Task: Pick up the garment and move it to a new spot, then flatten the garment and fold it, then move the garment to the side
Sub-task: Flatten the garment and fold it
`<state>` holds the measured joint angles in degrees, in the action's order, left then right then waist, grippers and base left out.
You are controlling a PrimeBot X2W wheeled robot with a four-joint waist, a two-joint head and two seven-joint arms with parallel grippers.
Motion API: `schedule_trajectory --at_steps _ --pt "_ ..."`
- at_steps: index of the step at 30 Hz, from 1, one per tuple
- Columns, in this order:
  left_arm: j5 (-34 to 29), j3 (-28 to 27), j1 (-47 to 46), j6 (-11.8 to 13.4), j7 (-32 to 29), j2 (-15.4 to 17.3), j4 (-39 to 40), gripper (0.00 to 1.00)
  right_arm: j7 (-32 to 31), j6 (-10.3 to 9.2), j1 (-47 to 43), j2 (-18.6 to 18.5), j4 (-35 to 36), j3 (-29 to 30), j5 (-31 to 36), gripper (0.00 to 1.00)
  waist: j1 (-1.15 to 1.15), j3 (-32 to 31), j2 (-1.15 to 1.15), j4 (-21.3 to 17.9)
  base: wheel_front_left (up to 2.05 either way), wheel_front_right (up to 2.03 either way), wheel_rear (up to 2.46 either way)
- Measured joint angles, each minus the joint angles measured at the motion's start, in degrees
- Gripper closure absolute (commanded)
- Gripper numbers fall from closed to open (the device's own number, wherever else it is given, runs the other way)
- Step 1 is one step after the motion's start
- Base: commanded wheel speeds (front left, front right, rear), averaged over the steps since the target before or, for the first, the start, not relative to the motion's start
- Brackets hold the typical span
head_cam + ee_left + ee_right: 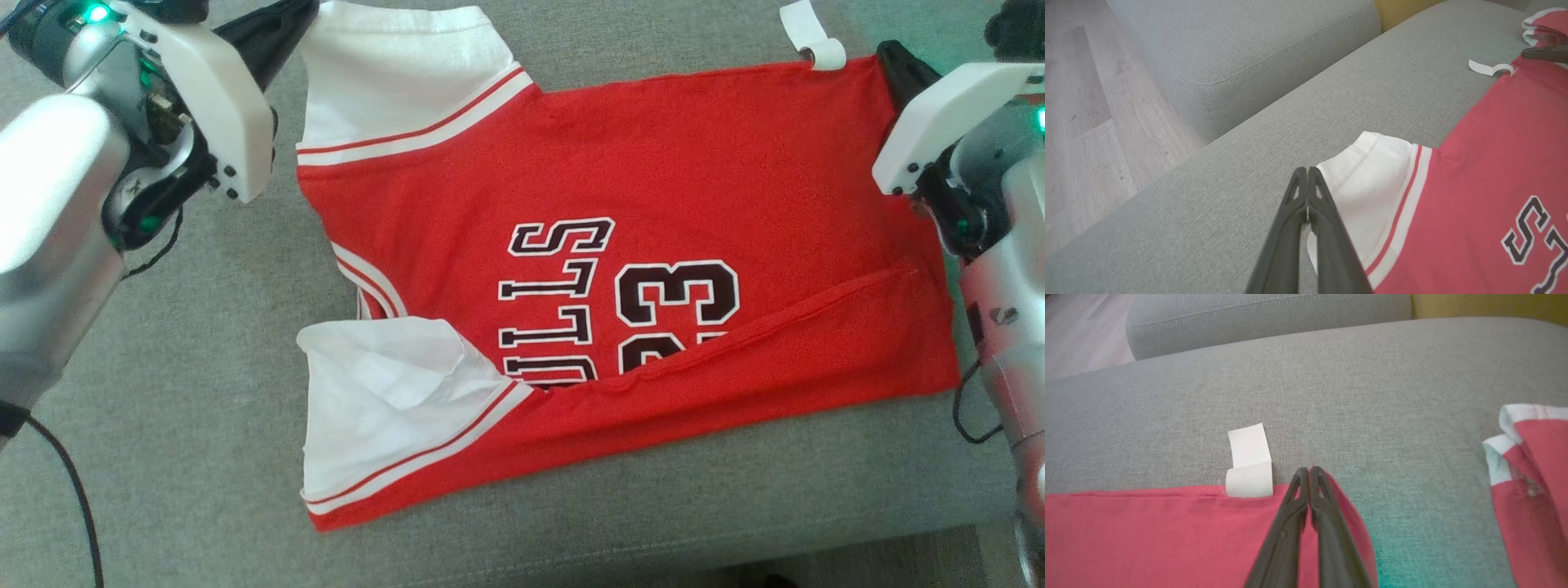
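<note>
**Position of the work.** The garment (653, 204), a red jersey with white sleeves and dark lettering, is laid flat on the grey sofa cushion (204, 367). Its lettered face is turned up and its near long edge is folded over the lettering.

**End effector state.** The left end effector (1306, 179) is clenched at the far edge of the white sleeve (1363, 183). A sliver of white cloth is seen between the fingers, so the sleeve is judged to be pinched. The right end effector (1309, 473) is clenched on the far hem corner, just beside the white label (1249, 465). Red cloth is gathered against one finger.

**Handling properties.** The garment is judged to be light, soft and limp, with no stiffness of its own. Any part left unsupported is expected to sag and drape.

**Recommended grasp.** Hold is best taken at two corners of one edge, as here, so that the cloth is kept taut between them. A thin single layer may slip out. The loose label is not to be caught in the fold.
</note>
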<state>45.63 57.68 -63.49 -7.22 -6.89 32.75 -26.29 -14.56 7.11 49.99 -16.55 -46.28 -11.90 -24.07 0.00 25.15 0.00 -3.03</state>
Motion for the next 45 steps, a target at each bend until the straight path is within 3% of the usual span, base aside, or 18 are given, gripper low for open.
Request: schedule_trajectory --at_steps 13,21,29,35,41,45 --pt "-2.81 0.23 -0.90 -0.01 8.46 0.40 -4.16 1.00 6.66 0.00 2.77 -1.63 -1.91 2.37 -1.38 1.00 0.00 -0.20 0.00 0.56 0.00 0.00 0.00" --pt "-2.93 -1.12 -4.61 -0.02 12.52 -1.26 -7.27 1.00 9.64 0.00 4.07 -2.92 -4.10 3.43 -2.12 1.00 0.00 -1.55 0.00 1.17 0.00 0.00 0.00" --pt "0.64 -0.88 2.68 0.01 13.82 -0.57 -2.94 1.00 10.90 0.00 0.52 -4.44 -4.77 2.83 -4.81 1.00 0.00 -4.36 0.00 2.81 0.00 0.00 0.00" --pt "3.11 -0.59 12.49 3.31 15.15 3.10 6.33 1.00 11.29 0.00 -6.72 -5.61 -3.32 1.93 -6.43 1.00 0.00 -7.63 0.00 4.17 0.00 0.00 0.00" --pt "5.83 0.12 23.63 9.43 16.35 7.12 18.18 1.00 11.25 0.00 -14.21 -6.71 0.46 2.25 -8.33 1.00 0.00 -10.25 0.00 5.85 0.00 0.00 0.00" --pt "5.89 2.75 29.26 11.07 16.25 8.43 22.46 1.00 10.67 0.00 -19.15 -7.02 2.46 3.02 -8.39 1.00 0.00 -10.93 0.00 6.57 0.00 0.00 0.00"
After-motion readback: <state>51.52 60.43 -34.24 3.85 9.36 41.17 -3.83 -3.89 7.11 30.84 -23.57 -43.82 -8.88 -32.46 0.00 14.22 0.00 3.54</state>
